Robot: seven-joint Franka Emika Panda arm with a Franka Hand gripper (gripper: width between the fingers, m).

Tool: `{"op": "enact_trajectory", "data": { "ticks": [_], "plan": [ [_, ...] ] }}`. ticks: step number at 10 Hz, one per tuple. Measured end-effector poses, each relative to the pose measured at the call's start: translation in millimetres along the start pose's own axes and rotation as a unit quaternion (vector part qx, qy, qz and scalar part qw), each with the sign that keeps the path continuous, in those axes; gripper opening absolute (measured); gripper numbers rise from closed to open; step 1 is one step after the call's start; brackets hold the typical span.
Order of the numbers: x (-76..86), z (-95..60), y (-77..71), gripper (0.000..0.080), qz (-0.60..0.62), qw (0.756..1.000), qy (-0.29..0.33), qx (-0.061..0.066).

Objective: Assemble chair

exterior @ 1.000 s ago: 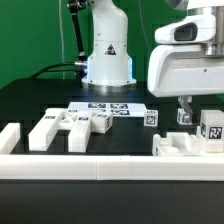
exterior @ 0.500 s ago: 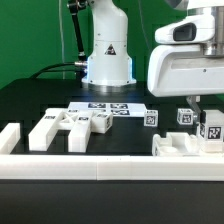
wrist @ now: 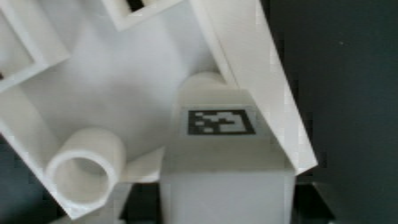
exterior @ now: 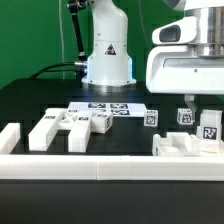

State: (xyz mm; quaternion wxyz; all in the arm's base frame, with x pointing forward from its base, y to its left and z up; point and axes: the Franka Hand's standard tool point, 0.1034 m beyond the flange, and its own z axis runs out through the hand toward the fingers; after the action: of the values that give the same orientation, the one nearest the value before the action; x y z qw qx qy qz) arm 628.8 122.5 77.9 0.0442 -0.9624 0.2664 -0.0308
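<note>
The chair lay in loose white parts along the tabletop's front edge. The slabs toward the exterior view's left lay flat, their long axes running roughly front to back. Near the front corner on the exterior view's right, the hand was clamped on a tagged bar (upright, its tag facing the exterior camera). In the wrist view the bar's length ran straight out from the grip, beside a round peg.

The arm rises from its far, central base, with the wrist low at the exterior view's right, near side. The gripper points down — jaws pinched partway onto a tagged chair part.
</note>
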Motion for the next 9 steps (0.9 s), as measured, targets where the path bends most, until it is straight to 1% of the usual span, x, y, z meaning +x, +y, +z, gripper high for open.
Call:
{"op": "enact_trajectory", "data": {
  "ticks": [1,2,4,7,9],
  "plan": [
    [0.4,0.1,0.8,0.0291,0.048,0.999,0.0,0.005],
    [0.7,0.2,1.8,0.0291,0.106,0.994,-0.002,0.007],
    [-0.8,1.0,1.4,0.0291,0.206,0.978,-0.002,0.007],
    [-1.9,1.2,1.0,0.0291,0.343,0.939,-0.006,0.016],
    [-2.3,1.5,0.6,0.0291,0.416,0.909,-0.011,0.018]
  ]
}}
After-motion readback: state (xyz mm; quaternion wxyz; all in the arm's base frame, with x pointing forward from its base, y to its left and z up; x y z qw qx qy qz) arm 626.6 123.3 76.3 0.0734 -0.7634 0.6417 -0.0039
